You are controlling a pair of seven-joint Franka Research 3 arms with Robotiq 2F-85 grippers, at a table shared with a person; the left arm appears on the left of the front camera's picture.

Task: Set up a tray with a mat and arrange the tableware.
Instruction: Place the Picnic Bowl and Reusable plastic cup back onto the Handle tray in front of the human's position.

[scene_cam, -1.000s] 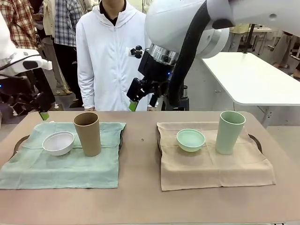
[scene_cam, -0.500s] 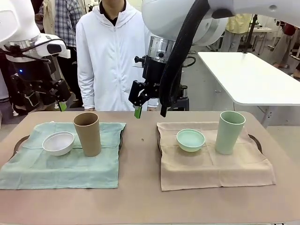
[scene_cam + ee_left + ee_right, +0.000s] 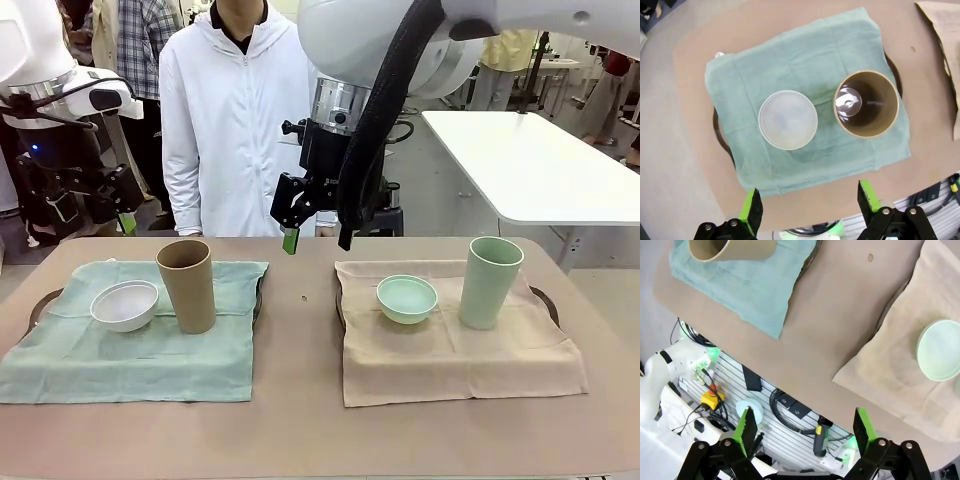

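1. The tabletop [image 3: 300, 420] is a plain brown board with rounded corners, and it carries two dark trays, each draped with a cloth mat.
2. On the left tray [image 3: 40, 303] lies a green mat [image 3: 140, 360]; the small white bowl [image 3: 124, 305] sits on it just beside the tall tan-brown cup [image 3: 187, 285], which stands upright to the bowl's right.
3. On the right tray [image 3: 545, 300] lies a tan mat [image 3: 450, 360]; the small mint-green bowl [image 3: 407, 299] rests on it, near the upright tall mint-green cup [image 3: 489, 281] at its right.
4. Across the tabletop stands a person in a white hooded jacket [image 3: 235, 120]; a white table [image 3: 540, 165] fills the room's right side.
5. The left gripper [image 3: 95, 212] hangs above the table's far-left edge, jaws released and holding nothing; its wrist view looks straight down on the white bowl and tan-brown cup.
6. The right gripper [image 3: 315, 238] hangs over the far edge between the two trays, jaws spread and bare.
7. Against the picture a second ago, the left arm has risen and swung upright, and the right gripper has turned slightly; the tableware has not shifted.
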